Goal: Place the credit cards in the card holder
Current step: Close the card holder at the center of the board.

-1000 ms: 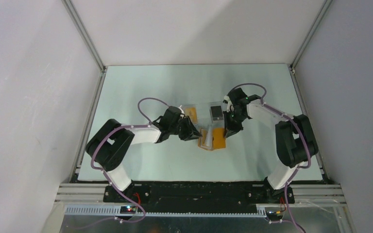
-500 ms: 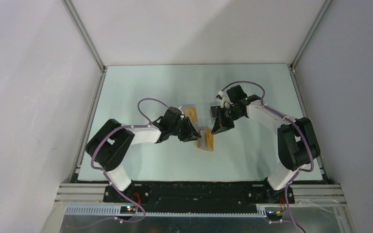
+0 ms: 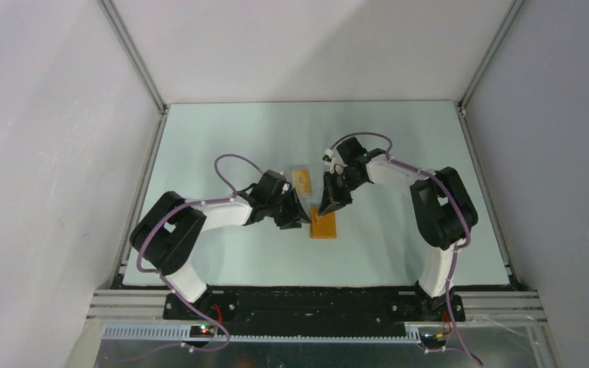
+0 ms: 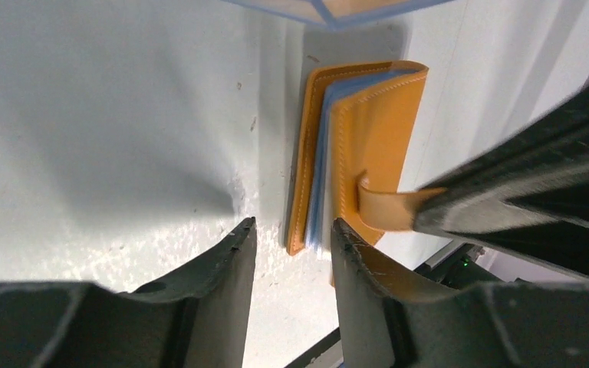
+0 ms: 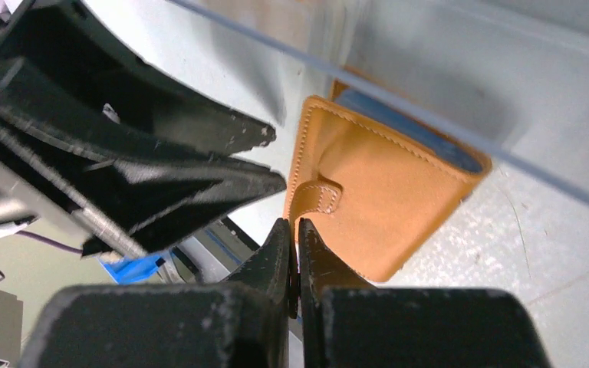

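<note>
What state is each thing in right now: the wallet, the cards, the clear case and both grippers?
wallet: folded nearly shut, lying on the table.
cards: tucked inside the wallet, blue edges showing between its covers.
clear case: lying flat, in neither gripper.
left gripper: open, holding nothing.
right gripper: shut, tips at the wallet's strap; whether it pinches the strap is unclear.

Bright, even light from above; soft shadows lie on the tabletop (image 3: 238,261). Both wrist views are blurred up close, with pale glare patches
</note>
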Controlling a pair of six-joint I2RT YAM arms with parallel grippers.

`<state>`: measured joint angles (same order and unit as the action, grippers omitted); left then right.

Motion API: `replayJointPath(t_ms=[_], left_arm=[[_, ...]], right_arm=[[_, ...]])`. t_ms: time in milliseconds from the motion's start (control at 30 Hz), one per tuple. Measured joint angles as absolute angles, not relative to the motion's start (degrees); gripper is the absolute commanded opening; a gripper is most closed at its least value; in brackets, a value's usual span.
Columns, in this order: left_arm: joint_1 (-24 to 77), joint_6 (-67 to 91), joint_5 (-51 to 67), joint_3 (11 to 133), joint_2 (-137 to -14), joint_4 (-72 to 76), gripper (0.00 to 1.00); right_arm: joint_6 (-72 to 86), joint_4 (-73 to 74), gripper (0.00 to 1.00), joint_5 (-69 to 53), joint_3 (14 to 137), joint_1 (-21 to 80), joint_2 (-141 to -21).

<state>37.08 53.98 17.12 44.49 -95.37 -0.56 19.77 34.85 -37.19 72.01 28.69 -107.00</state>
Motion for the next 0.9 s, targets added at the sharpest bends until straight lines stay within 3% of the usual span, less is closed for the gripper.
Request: replayJointPath(t_ms=[100, 200, 333, 500, 900], left_arm=[[36.75, 53.91, 16.60, 44.47, -93.34, -2.07, 0.47], [36.27, 53.63, 16.10, 44.47, -91.15, -3.14, 0.47], [35.94, 53.19, 14.98, 44.45, -89.41, -4.54, 0.47], [35.81, 52.29, 13.06, 43.09, -86.21, -6.26, 0.47], [35.92, 50.94, 12.12, 42.83, -82.78, -7.86, 0.47]], right_arm=[[19.94, 34.87, 0.11, -37.12, 73.89, 29.71, -109.34], [20.27, 34.98, 0.35, -37.10, 75.13, 30.87, -111.35], [20.97, 35.18, 0.56, -37.01, 75.33, 31.64, -111.83], [21.21, 35.42, 0.64, -36.49, 75.35, 31.38, -109.27], [21.87, 34.74, 0.67, -40.42, 72.66, 24.40, -95.74]])
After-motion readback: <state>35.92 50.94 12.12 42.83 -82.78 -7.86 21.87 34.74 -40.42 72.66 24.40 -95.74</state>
